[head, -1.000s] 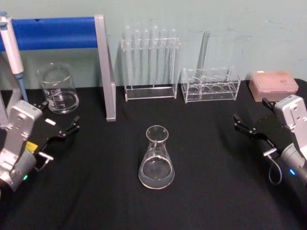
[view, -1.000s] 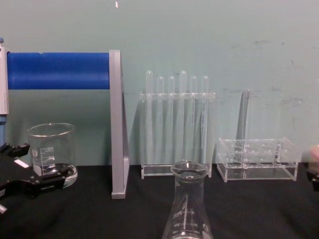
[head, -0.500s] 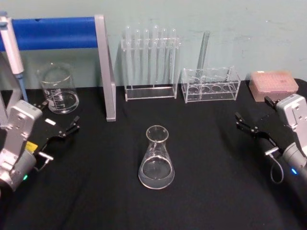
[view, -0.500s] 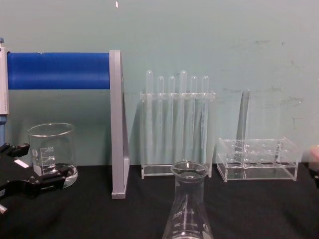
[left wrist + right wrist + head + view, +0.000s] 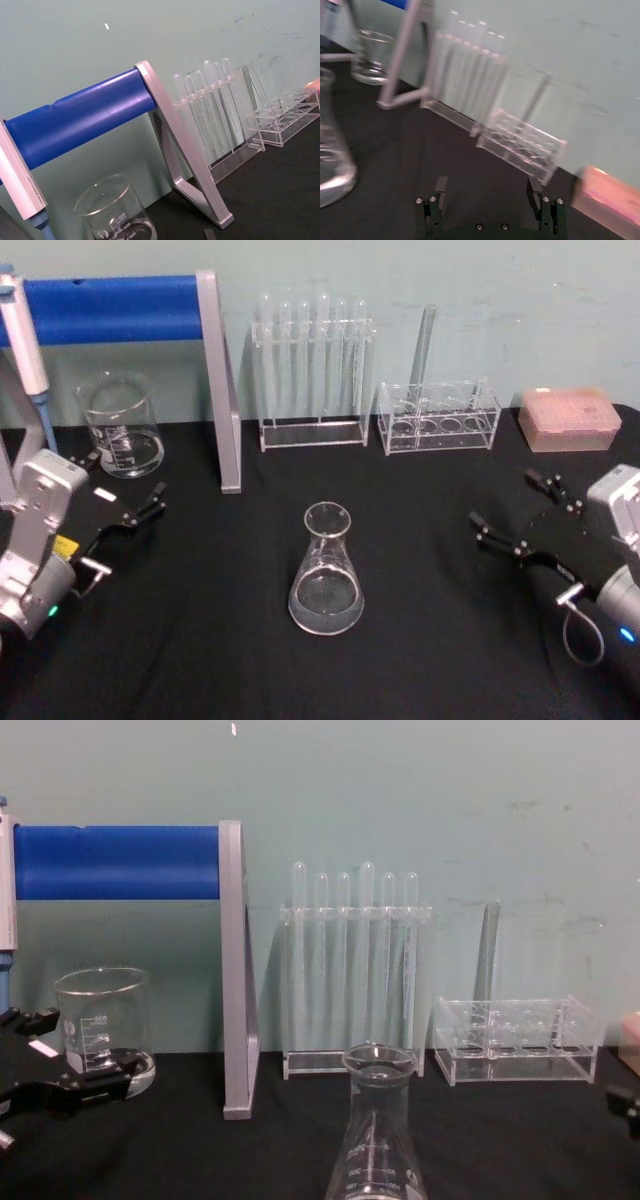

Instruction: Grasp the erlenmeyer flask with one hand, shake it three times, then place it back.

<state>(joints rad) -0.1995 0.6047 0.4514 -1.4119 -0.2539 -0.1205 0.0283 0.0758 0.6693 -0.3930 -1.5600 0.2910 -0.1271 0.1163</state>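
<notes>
Though whole from above, erlenmeyer flask (image 5: 326,580), base below chest view's edge.

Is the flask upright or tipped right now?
Upright: the erlenmeyer flask rests on its wide base on the black table, neck pointing up.

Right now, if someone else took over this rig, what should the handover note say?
Left gripper: open, holding nothing, low over the table on the robot's left, near the beaker.
Right gripper: open, holding nothing, on the robot's right, fingers pointing toward the racks at the back, apart from the erlenmeyer flask.
Flask: upright at the middle of the black table, in front of the test tube rack.
Done: nothing to see yet; the flask is not grasped.
Left: grasp it, shake three times, set it back. The right gripper looks the likelier one to take it.
</notes>
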